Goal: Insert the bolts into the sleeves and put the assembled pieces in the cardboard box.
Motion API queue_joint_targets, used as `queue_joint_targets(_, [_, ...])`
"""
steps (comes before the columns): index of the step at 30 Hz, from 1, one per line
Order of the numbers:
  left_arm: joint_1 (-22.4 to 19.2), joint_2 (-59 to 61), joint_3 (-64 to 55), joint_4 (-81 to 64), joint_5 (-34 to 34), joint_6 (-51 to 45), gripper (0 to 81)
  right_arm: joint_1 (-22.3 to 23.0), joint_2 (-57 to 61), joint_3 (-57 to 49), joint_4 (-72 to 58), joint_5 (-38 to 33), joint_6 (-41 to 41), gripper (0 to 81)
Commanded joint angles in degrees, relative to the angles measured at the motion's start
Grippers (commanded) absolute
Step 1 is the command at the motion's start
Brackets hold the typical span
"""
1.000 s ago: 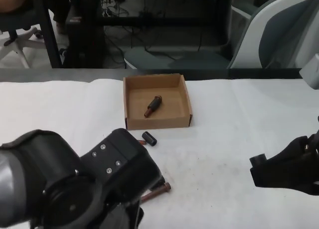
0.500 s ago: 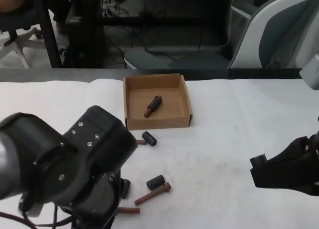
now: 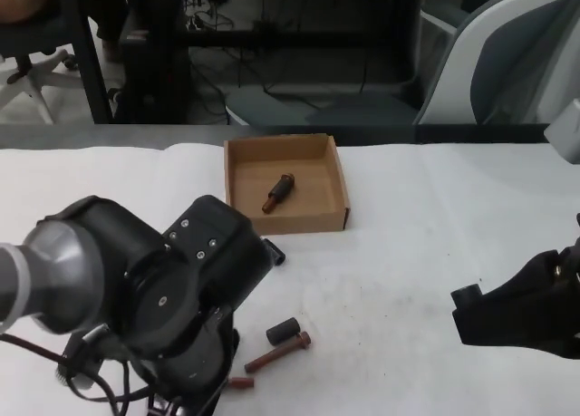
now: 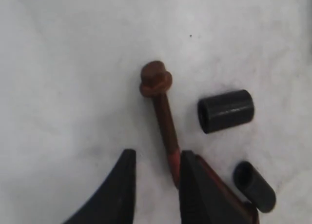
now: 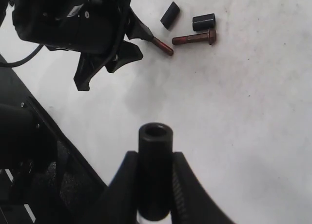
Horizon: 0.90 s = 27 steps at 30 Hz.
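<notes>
**Left hand open at a bolt; right hand gripping a sleeve**

**Edges and room.** White cloth covers the table [image 3: 435, 217]. Its far edge runs behind the box [image 3: 288, 222]. In the right wrist view its near edge passes diagonally close by the right hand [image 5: 155, 185]. Bare cloth lies at 3 o'clock of the box and between the loose parts and the right arm [image 3: 517, 312].

**Left hand** [image 4: 157, 156]. Open, fingers spread, nothing gripped. The bolt [image 4: 160, 107] lies flat at 6 o'clock of the box, head pointing away from the hand. Its threaded end reaches into the gap, close against one finger [image 4: 195, 194]; contact cannot be determined. A sleeve [image 4: 225, 111] lies just beside the bolt's shaft, not touching it. A second sleeve [image 4: 254, 186] lies near the outer side of that same finger.

**Right hand.** Closed on the held sleeve [image 5: 155, 146], bore toward the wrist camera, at 4 o'clock of the box and well apart from it.

**Box.** One assembled piece [image 3: 279, 191] lies on its floor.

**Obscured.** In the high view the left arm [image 3: 154, 316] covers part of a third sleeve [image 3: 274, 251] just in front of the box. The bolt [image 3: 240, 382] at the left hand juts from under the arm. A red strip along the finger in the left wrist view may be a second bolt; it cannot be confirmed. The right arm is cut off at the frame edge.
</notes>
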Motion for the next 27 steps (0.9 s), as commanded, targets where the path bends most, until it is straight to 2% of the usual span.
queue_joint_targets(1, [0.53,0.23,-0.48,2.98,-0.11,0.40,31.5,0.02,-0.47,-0.23,0.10,-0.95,-0.65,0.6])
queue_joint_targets(11, [3.05,1.22,-0.48,2.82,-1.50,0.39,31.5,0.02,-0.47,-0.23,-0.72,-0.95,-0.65,0.6])
queue_joint_targets(27, [3.41,1.50,-0.48,1.11,-1.88,-2.11,31.1,0.02,-0.47,-0.23,-1.13,-0.95,-0.65,0.6])
